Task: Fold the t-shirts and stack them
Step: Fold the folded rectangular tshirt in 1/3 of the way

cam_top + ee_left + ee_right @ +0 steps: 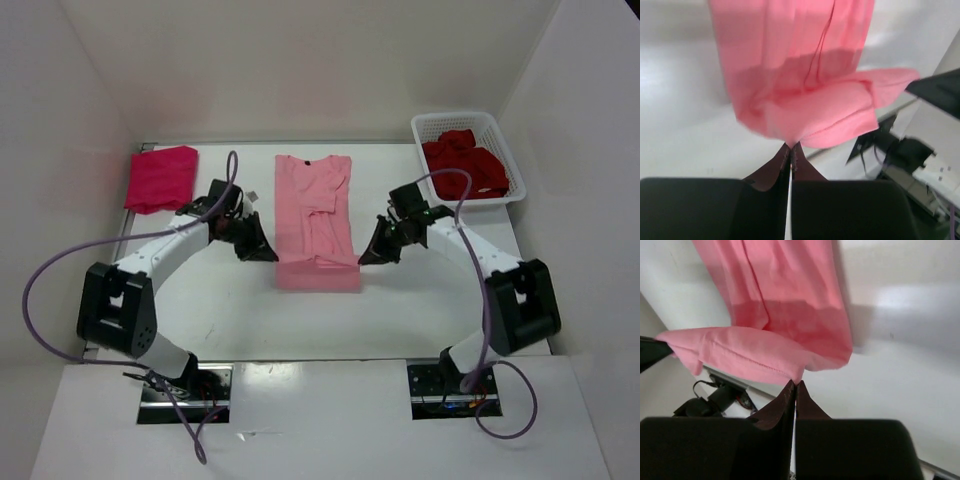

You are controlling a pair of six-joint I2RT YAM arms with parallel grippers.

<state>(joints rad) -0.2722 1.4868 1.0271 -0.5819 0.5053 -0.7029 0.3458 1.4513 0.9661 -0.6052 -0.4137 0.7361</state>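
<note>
The left gripper (790,148) has its jaws pressed together on a corner of the light pink shirt (805,95), the cloth bunching out from between the tips. The right gripper (794,386) is likewise pinched tight on the shirt's other near corner, and the hem folds over just above its tips. From above, the two grippers sit at either side of the shirt's near end, the left (262,246) and the right (372,254) facing each other across it. The near hem shows as a thicker doubled band there.

Both arms reach inward from their bases at the near edge, elbows swung out to the sides and wrists turned in toward the shirt.

The light pink shirt (315,215) lies lengthwise at the middle of the table (230,310), collar at the far end. The magenta shirt (160,178) lies folded at the far left, near the left arm's wrist. A white basket (465,119) at the far right corner holds the dark red shirt (462,166) in a loose heap.

Bare table runs between the pink shirt's near end and the arm bases. White walls (300,70) close in the far side and both flanks.
</note>
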